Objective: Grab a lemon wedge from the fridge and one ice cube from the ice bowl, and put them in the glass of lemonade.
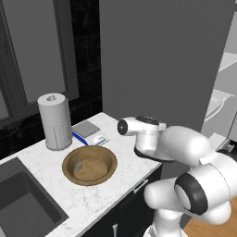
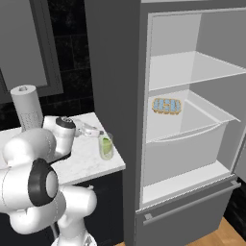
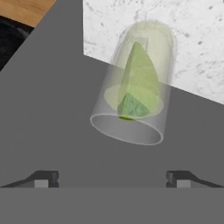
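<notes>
In the hand view your claw has its two dark tips far apart at the bottom of the frame, holding nothing. Just above them, at the centre of that frame, sits the glass of lemonade, and the lemon wedge stands inside it, its pointed end toward the top of the frame, clear of both tips. In the right base view you find the same glass left of centre, on the white marble bench near its right edge, with the green wedge in it and the arm's hand just to its left. The fridge takes the right half of that frame, its door open, and a flat tray of food lies on a middle shelf. In the left base view the ice bowl rests on the bench at lower left of centre, with the ice cube lying in its left part. A paper towel roll stands upright behind the bowl, toward the upper left.
</notes>
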Controlling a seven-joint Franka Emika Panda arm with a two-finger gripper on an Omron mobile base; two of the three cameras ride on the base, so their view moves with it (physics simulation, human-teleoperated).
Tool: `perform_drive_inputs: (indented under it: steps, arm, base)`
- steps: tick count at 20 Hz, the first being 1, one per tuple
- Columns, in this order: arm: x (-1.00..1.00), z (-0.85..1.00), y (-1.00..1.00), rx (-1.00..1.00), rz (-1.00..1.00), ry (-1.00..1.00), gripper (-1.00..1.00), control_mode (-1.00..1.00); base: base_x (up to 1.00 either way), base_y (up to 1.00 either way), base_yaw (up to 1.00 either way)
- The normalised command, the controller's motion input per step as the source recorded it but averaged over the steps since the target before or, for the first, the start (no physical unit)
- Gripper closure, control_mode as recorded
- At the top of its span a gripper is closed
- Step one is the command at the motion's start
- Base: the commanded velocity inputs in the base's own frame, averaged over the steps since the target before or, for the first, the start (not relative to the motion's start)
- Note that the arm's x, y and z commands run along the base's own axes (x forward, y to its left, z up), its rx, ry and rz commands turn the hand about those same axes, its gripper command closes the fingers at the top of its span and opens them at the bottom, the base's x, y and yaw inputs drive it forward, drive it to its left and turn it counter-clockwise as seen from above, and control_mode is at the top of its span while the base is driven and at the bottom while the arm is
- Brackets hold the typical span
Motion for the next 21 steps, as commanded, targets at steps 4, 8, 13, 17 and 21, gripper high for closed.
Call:
perform_drive_inputs:
  steps: [4,8,13,17,21]
  arm:
    - [-0.48,0.33,0.11,0.0,0.0,-0.06,-1.0,-1.0]
    - [-0.6,0.68,0.2,0.03,0.0,-0.13,-1.0,-1.0]
    - [-0.56,0.99,0.22,0.19,0.0,-0.17,-1.0,-1.0]
    - [-0.59,0.97,0.26,0.24,0.01,-0.17,-1.0,-1.0]
    - [-0.71,0.72,0.43,0.18,0.02,-0.14,-1.0,-1.0]
  base:
    - [0.0,0.0,0.0]
    - [0.0,0.0,0.0]
    - [0.0,0.0,0.0]
    - [0.0,0.0,0.0]
    - [0.0,0.0,0.0]
